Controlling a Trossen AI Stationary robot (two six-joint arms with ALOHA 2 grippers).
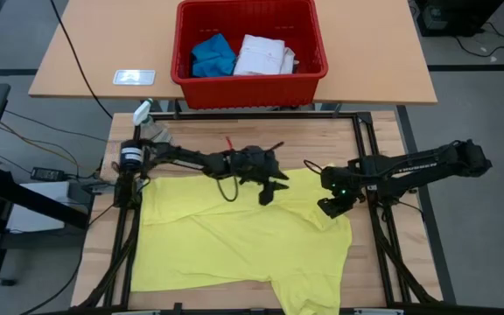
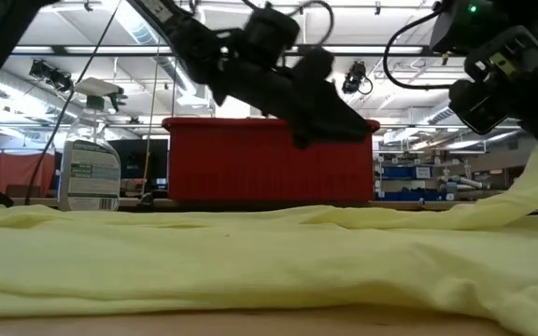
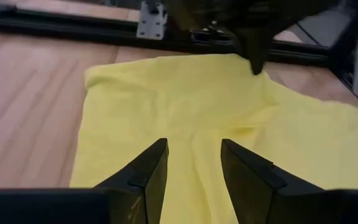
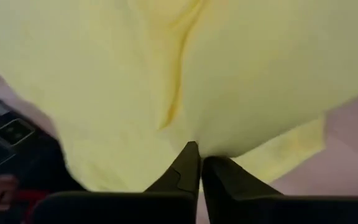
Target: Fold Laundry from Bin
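Note:
The bright yellow T-shirt [image 1: 234, 236] lies spread on the wooden table, wrinkled. My right gripper [image 4: 199, 163] is shut on the shirt's right side [image 1: 332, 206]. My left gripper [image 3: 194, 163] hangs open a little above the shirt's far middle [image 1: 274, 186], touching nothing. The red bin [image 1: 248, 79] stands on the tan table behind. In it lie a blue piece [image 1: 213, 54] and a white shirt [image 1: 265, 54]. My right gripper pinches the T-shirt's right edge [image 4: 197, 144] between its two fingers, slanting down from the table's right side. The cloth [image 2: 535, 182] there is raised off the table and slopes up to the fingers. The rest of the shirt lies flat.
A spray bottle [image 1: 143, 112] stands at the table's far left corner, also in the low view [image 2: 90, 173]. A black frame rail [image 1: 261, 114] borders the table's far edge. A white card [image 1: 134, 77] lies on the tan table left of the bin.

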